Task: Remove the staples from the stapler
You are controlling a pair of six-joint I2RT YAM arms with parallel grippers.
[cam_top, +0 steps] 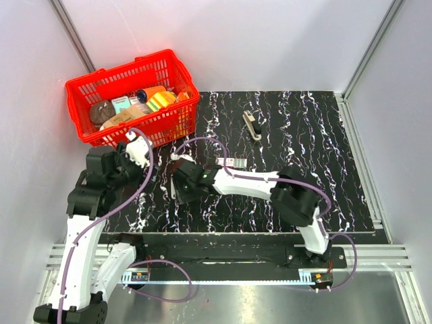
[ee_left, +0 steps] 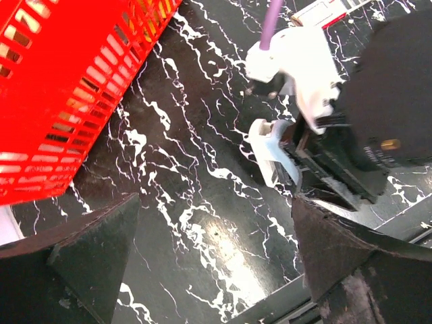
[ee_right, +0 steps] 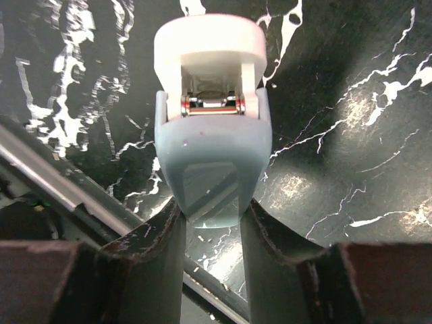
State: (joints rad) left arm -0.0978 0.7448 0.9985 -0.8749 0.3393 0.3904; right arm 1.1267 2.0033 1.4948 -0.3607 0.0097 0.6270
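Note:
The stapler [cam_top: 252, 125], small, pale blue and white with metal parts, is at my right gripper, over the black marbled mat. My right gripper [cam_top: 176, 190] is low over the mat's near left part. In the right wrist view it [ee_right: 212, 217] is shut on the end of the pale blue-white stapler, which also shows in the left wrist view [ee_left: 273, 150]. A few small pale bits lie on the mat under it [ee_right: 204, 237]. My left gripper [cam_top: 142, 154] is open and empty above bare mat [ee_left: 216, 251], left of the right gripper.
A red basket [cam_top: 101, 88] holding several items stands at the back left, close to my left gripper, and shows in the left wrist view [ee_left: 61, 88]. A small red-and-white box [cam_top: 234, 163] lies mid-mat beside the right arm. The mat's near edge runs just below the right gripper.

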